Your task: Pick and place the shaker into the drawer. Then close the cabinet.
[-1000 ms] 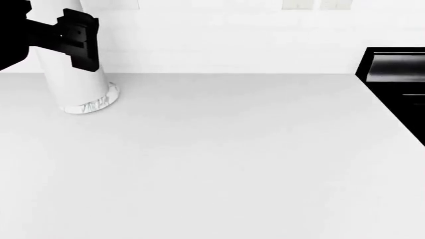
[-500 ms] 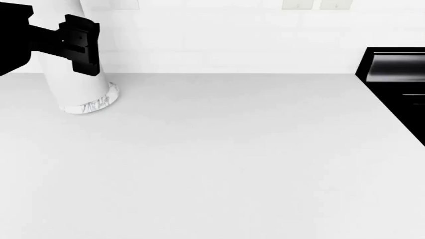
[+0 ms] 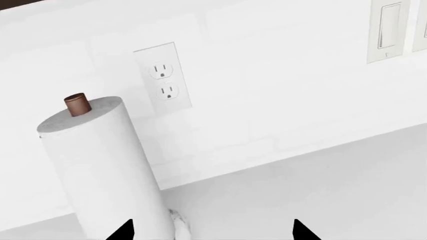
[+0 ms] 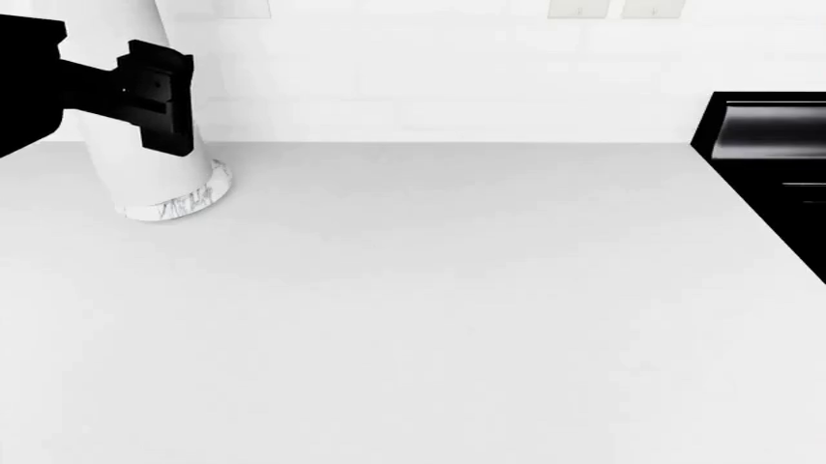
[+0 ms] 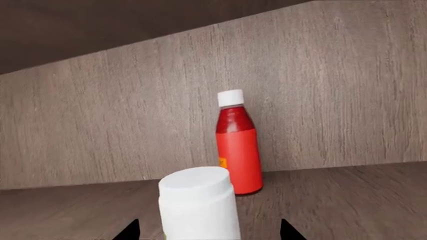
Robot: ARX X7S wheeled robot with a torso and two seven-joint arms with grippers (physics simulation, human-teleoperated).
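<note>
White tile wall and a white surface [image 4: 452, 290] fill the head view, with a black appliance [image 4: 768, 145] at the right edge and a tall white column [image 4: 149, 174] on a marbled base near the back left corner. Neither the shaker nor the drawer shows from the head.

The right wrist view looks into a brown wood-grain compartment, seemingly the drawer [image 5: 347, 100] or the cabinet's inside. A white cylinder with a rounded end, apparently the shaker [image 5: 198, 202], stands upright between the two dark tips of the right gripper [image 5: 207, 231], long axis vertical. A red bottle [image 5: 237, 145] with a white cap stands just behind it. The fingers [image 5: 127, 231] lie either side of the shaker, but whether they clamp it I cannot tell.

The left gripper [image 3: 212, 231] is raised beside the column, facing the wall outlets [image 3: 163, 77], with fingers [image 3: 303, 232] spread wide and holding nothing.

The right arm is plainly the nearer one. The coming move depends on the shaker sitting centred between those fingers.
</note>
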